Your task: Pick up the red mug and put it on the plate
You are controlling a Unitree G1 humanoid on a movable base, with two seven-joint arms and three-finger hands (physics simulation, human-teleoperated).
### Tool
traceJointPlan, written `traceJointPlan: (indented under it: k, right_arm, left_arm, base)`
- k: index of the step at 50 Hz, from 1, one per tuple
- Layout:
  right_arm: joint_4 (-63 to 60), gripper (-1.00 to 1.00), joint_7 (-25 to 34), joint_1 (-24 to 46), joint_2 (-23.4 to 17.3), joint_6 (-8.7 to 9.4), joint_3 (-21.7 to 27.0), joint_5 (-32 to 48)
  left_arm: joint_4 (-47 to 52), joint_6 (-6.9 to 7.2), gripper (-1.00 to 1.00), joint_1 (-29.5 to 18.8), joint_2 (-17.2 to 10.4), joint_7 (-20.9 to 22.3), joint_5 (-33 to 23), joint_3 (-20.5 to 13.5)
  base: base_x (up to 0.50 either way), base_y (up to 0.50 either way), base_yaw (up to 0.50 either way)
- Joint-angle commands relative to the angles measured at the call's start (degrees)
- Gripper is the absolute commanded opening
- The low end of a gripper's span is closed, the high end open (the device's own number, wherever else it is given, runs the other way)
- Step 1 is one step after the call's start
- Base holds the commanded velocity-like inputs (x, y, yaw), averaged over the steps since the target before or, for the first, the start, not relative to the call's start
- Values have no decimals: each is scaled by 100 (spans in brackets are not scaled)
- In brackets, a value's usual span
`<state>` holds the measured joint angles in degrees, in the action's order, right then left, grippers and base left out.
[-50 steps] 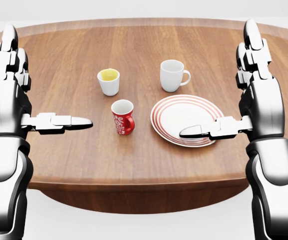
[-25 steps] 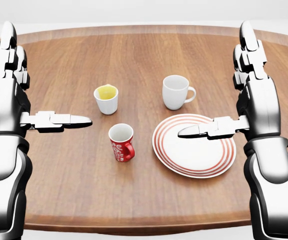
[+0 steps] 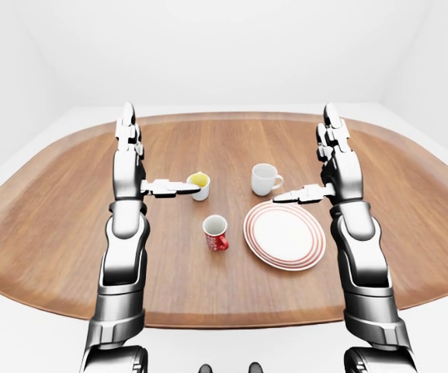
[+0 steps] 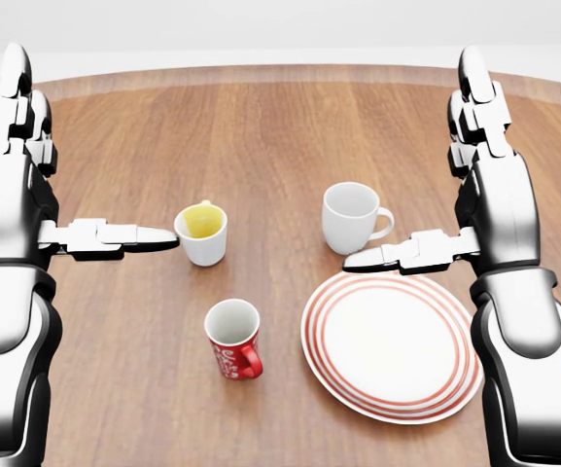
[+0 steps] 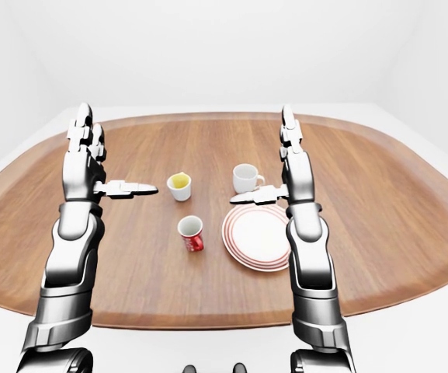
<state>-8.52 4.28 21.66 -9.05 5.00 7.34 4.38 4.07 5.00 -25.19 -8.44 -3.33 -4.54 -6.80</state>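
1. Approach step: both three-finger hands hover above the oval wooden desk (image 4: 290, 126), fingers spread and grasping nothing; the left hand (image 4: 27, 165) and right hand (image 4: 474, 165) are well clear of every cup.
2. The glossy red ceramic mug with white lettering (image 4: 233, 340) stands upright near the desk's near edge, its handle toward the head view's lower right, just beside the round white plate with red rings (image 4: 391, 345) but apart from it.
3. Next move, by judgement: one hand must drop to the mug, close round its body, lift, and carry it sideways over the plate.
4. Count: one red mug, one plate, one white handled mug (image 4: 353, 218), one small white cup with a yellow inside (image 4: 202, 233), two hands.
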Motion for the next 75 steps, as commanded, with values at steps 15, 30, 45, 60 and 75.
traceJointPlan:
  k: [15,30,45,60,75]
  right_arm:
    - [35,100,39,33,15,0,-27,59]
    - [67,100,127,56,-9,0,-87,168]
    - [1016,100,793,631,100,0,-652,1577]
    - [2323,100,1108,1211,405,0,-984,2998]
    - [4071,100,841,1697,753,0,-1229,3987]
  left_arm:
    - [6,0,100,16,10,7,-49,14]
    - [-1,0,100,53,25,25,-89,17]
    - [18,0,100,90,-66,38,-13,-75]
    - [132,0,100,82,-63,60,-28,-73]
    - [51,0,100,102,-79,58,17,-98]
  base:
    - [35,0,0]
    - [28,0,0]
    - [0,0,0]
    - [0,0,0]
    - [0,0,0]
